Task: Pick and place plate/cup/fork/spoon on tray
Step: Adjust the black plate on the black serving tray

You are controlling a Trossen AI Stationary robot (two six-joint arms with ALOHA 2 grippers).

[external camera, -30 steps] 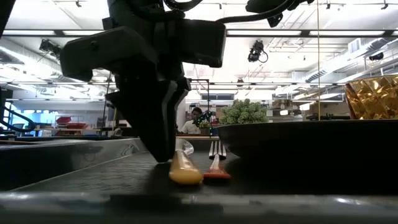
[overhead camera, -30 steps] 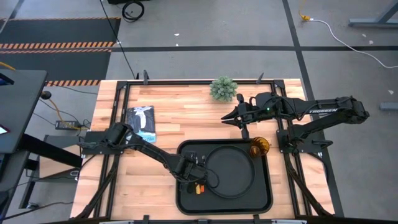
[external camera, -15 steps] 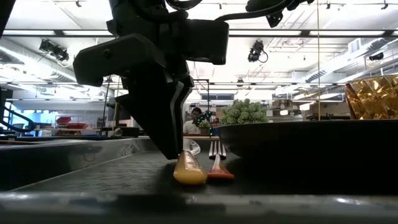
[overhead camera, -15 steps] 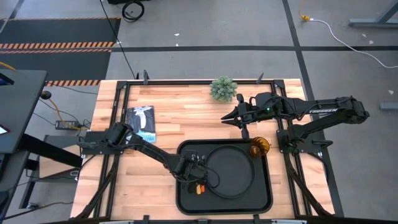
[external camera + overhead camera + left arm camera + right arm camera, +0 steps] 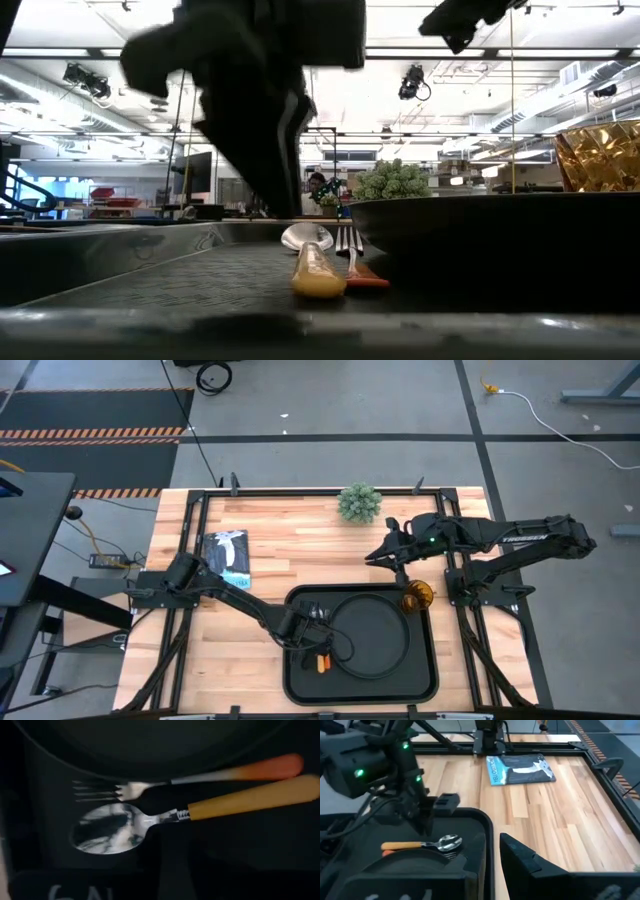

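Note:
The black tray [image 5: 300,690] lies at the table's near middle. On it is the round black plate [image 5: 370,635]. Left of the plate, the spoon [image 5: 120,832] and the fork [image 5: 100,790] lie flat side by side, orange handles toward the near edge; they also show in the high view [image 5: 321,663]. My left gripper [image 5: 424,826] hangs open just above the spoon's bowl end and touches nothing. The amber cup [image 5: 418,596] stands at the tray's far right corner. My right gripper [image 5: 492,857] is open and empty over the bare table, beyond the tray.
A small green plant [image 5: 359,502] stands at the table's far edge. A blue-and-white packet [image 5: 228,555] lies at the far left. The wood between the packet and the tray is bare. A person [image 5: 316,190] shows far off in the room.
My left gripper carried the spoon's handle a little toward the fork, let go of it and went up. The spoon now lies flat on the tray beside the fork. My right gripper has gone a little toward the cup.

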